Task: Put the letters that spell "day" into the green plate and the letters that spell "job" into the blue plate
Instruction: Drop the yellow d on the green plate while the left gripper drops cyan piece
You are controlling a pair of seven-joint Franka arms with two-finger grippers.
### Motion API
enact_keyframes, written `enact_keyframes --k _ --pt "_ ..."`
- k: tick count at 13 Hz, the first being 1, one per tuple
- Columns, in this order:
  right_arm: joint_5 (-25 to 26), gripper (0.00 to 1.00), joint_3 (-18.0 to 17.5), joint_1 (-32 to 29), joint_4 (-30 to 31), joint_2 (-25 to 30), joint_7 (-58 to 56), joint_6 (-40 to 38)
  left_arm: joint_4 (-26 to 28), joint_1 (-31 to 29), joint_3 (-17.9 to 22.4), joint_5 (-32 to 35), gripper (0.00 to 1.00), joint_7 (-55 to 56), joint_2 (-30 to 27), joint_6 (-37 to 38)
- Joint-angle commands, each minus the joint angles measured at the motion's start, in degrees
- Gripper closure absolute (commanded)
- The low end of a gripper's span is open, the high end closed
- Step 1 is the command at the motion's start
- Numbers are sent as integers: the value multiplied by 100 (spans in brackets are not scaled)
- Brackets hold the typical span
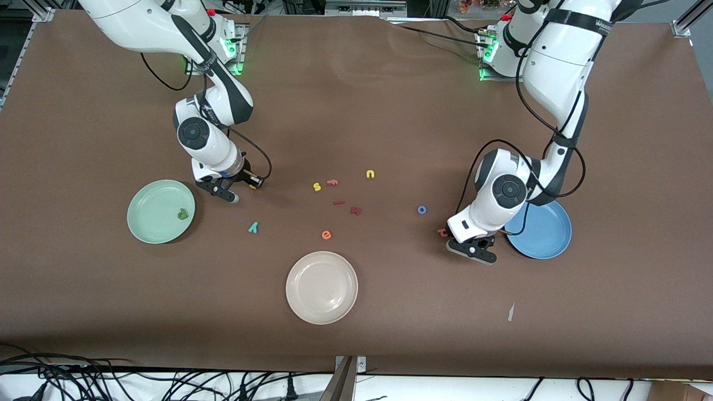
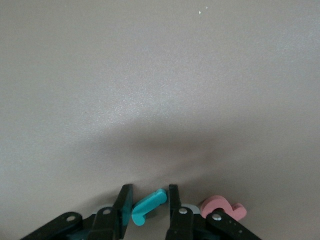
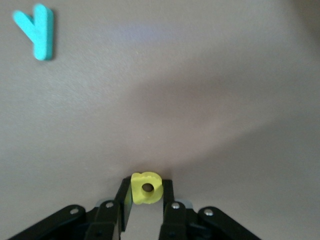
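Low over the table beside the green plate (image 1: 140,224), my right gripper (image 1: 227,196) (image 3: 146,182) is shut on the yellow "a" (image 3: 146,188). An olive "d" (image 1: 182,213) lies in that plate. The teal "y" (image 1: 253,226) (image 3: 37,30) lies on the table close by. My left gripper (image 1: 473,250) (image 2: 150,192) is down at the table next to the blue plate (image 1: 548,236), closing on the teal "j" (image 2: 147,205), which spans both fingers. The pink "b" (image 1: 443,231) (image 2: 224,207) lies just outside one finger. The blue "o" (image 1: 421,210) rests on the table toward the middle.
A cream-white plate (image 1: 322,287) sits nearest the front camera. Loose letters lie mid-table: yellow "s" (image 1: 316,186), orange "f" (image 1: 332,181), yellow "n" (image 1: 370,174), two dark red pieces (image 1: 355,210), orange "e" (image 1: 326,235). A paper scrap (image 1: 511,312) lies near the front edge.
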State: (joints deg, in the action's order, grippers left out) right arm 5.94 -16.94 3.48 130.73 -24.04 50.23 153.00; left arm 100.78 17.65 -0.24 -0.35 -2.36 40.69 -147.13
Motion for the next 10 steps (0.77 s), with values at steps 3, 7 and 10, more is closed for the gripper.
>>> enact_keyframes --k 3,7,10 --pt "153 100 68 39 -134 -136 93 20 -14 19 33 62 80 -89 70 18" --pt "188 100 68 13 -1240 -92 14 -1970 -14 19 33 105 100 -98 70 18" --pt "303 100 418 -5 -1585 -92 -870 -2433 -32 10 41 114 100 -54 -43 88"
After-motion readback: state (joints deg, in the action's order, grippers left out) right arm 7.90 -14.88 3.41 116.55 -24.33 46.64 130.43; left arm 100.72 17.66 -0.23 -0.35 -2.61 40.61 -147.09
